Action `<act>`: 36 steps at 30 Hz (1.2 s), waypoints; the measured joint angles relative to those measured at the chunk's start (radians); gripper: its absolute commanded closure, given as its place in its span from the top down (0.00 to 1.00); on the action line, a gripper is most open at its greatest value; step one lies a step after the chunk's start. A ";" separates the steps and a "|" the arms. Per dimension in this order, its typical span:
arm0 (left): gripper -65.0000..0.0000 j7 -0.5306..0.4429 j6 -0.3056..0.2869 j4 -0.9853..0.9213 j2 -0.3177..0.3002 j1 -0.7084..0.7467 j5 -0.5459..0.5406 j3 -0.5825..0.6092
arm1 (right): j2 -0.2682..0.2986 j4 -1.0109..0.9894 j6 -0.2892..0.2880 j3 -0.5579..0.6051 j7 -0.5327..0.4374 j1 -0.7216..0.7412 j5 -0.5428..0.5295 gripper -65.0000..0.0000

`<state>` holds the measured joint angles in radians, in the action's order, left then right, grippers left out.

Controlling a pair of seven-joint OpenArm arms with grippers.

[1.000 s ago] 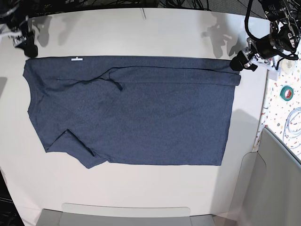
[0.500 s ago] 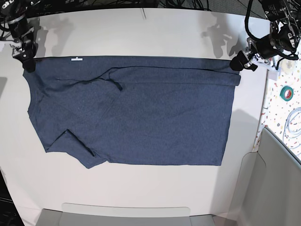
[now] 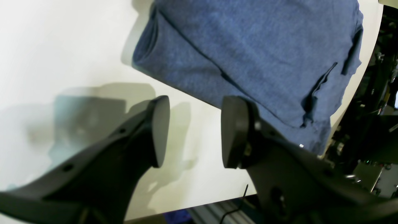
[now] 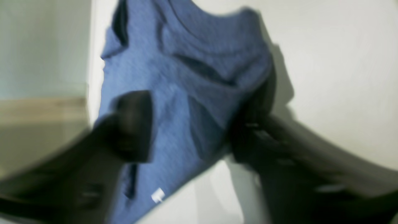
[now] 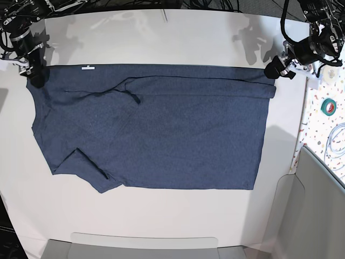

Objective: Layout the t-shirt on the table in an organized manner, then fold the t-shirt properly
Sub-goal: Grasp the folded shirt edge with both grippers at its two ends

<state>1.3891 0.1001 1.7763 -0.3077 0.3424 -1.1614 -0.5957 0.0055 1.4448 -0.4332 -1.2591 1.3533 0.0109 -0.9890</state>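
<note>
Across the middle of the base view, spread flat on the large plain matte white table (image 5: 161,216): the dark navy-blue heathered cloth t-shirt (image 5: 156,124), collar end to the left of the frame, straight hem to the right. Along its upper edge, a long strip of cloth folded over onto the body, ending in a small crease near the centre. At lower left, 1 short sleeve tucked in over the body at a slant. Up on the top edge toward the left, a small white rectangular label (image 5: 87,68).

Over at upper left now, the black right gripper (image 5: 35,78) sitting right on the shirt's top corner. From its wrist camera, heavily blurred, but 2 dark fingers (image 4: 133,124) set apart with blue cloth running between them. Spread, then, straddling the fabric near the collar, with no pinch to be seen.

Swinging to upper right, the black left gripper (image 5: 272,70) just at the other top corner, by the hem end of the folded strip. Wrist view sharp and clear: 2 black rounded pads (image 3: 160,130) held wide, bare white tabletop showing in the gap, the folded edge of the shirt just beyond the tips. Nothing between them.

Off the table's right edge, a narrow white strip with colourful speckles (image 5: 318,124), carrying 1 green roll of tape (image 5: 329,106). At lower right, a pale grey panel (image 5: 318,205).
</note>
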 measured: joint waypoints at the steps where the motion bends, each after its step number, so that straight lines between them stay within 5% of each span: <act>1: 0.35 0.000 -0.004 0.000 0.018 -0.003 -0.001 -0.037 | 0.003 0.000 0.001 0.002 0.002 -0.001 0.000 0.11; 2: 0.35 0.000 -0.003 0.000 0.027 -0.002 0.000 -0.070 | 0.005 0.000 0.002 0.002 0.007 -0.003 -0.001 0.00; 15: 0.44 -0.001 -0.005 -0.173 0.128 -0.005 -0.024 -0.133 | 0.005 -0.001 0.003 0.002 0.007 -0.011 -0.010 0.00; 36: 0.42 -0.002 0.003 -0.297 0.133 -0.188 0.007 -0.135 | 0.005 0.002 0.003 0.006 0.007 -0.016 -0.012 0.00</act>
<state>1.3872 0.1036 1.4792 -0.1745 0.1547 -1.1542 -0.7303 0.0101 1.4464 -0.4301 -1.2530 1.3602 -0.0055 -1.0008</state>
